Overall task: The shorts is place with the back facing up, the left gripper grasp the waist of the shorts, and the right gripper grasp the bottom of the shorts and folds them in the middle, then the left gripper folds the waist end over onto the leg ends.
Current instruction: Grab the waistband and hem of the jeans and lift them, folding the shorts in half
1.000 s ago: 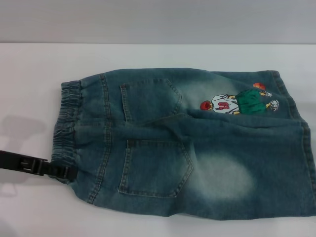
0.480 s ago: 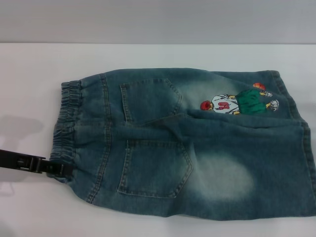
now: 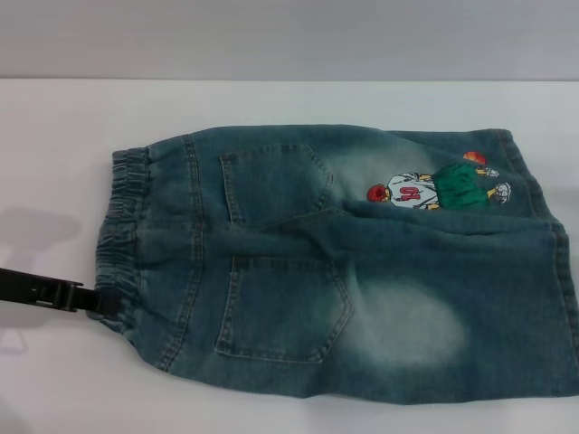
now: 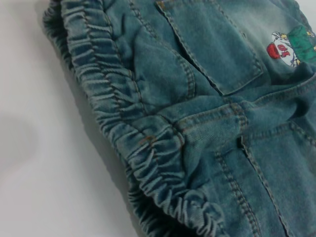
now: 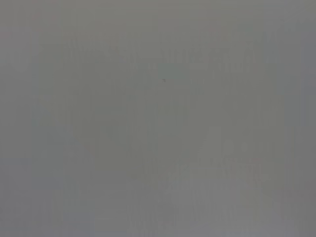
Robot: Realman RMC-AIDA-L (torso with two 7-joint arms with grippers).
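Observation:
Blue denim shorts [image 3: 344, 271] lie back pockets up on the white table [image 3: 54, 145], spread out. The elastic waist [image 3: 122, 226] is at the left and the leg ends [image 3: 561, 298] reach the right edge of the head view. My left gripper [image 3: 101, 304], black and thin, comes in low from the left and meets the near corner of the waist. The left wrist view shows the gathered waistband [image 4: 123, 133] and a back pocket [image 4: 212, 44] close up. The right gripper is out of view, and its wrist view shows only plain grey.
A cartoon patch [image 3: 434, 185] shows on the far leg. Bare white table surrounds the shorts at the left and back, ending at a grey wall [image 3: 289, 36]. The near hem lies close to the bottom edge of the head view.
My left gripper has drawn back a little to the left along the table, its tip now at the very edge of the waistband. The shorts have barely shifted.

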